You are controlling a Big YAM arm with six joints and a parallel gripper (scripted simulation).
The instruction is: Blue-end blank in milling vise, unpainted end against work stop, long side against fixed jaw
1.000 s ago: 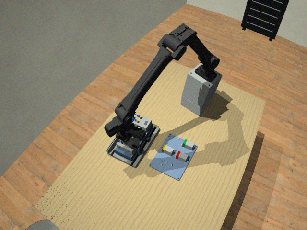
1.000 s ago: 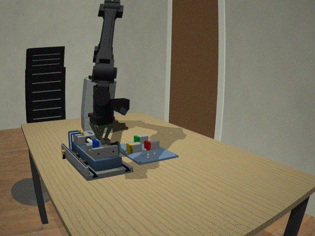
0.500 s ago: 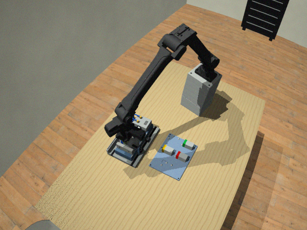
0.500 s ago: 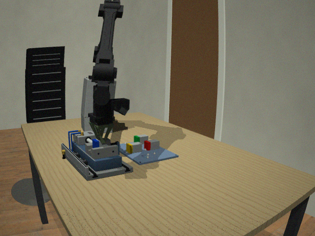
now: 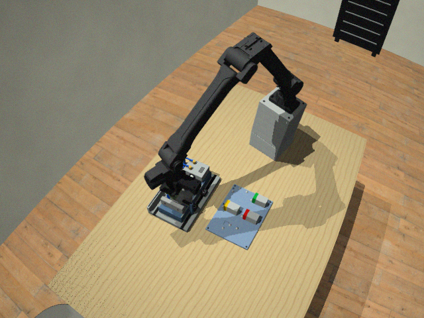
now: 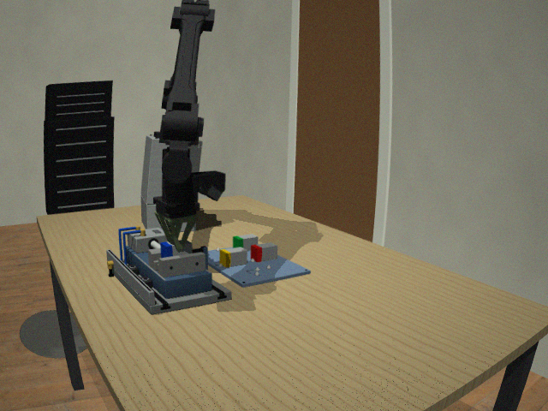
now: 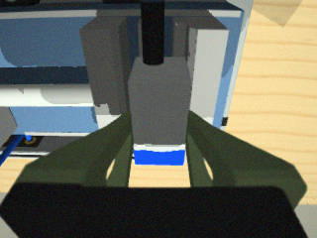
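My gripper (image 7: 158,119) (image 6: 178,242) is shut on the grey blank with the blue end (image 7: 159,94) and reaches down into the milling vise (image 5: 186,224) (image 6: 186,285). The blank sits between the two jaw blocks, the darker jaw block (image 7: 101,64) on its left and the lighter jaw block (image 7: 210,69) on its right. Its unpainted end meets the black work stop rod (image 7: 152,32). Its blue end (image 7: 159,157) (image 6: 166,248) points away from the rod. The arm hides the blank in the top view. I cannot tell whether it rests on the low bars.
The blue plate (image 5: 236,236) (image 6: 285,271) beside the vise carries the yellow-ended blank (image 5: 232,207) (image 6: 230,257), the green-ended blank (image 5: 260,199) (image 6: 244,241) and the red-ended blank (image 5: 252,216) (image 6: 264,251), each apart. Blue hoses (image 6: 125,239) stand at the vise's far end. The arm's grey pedestal (image 5: 273,130) stands behind.
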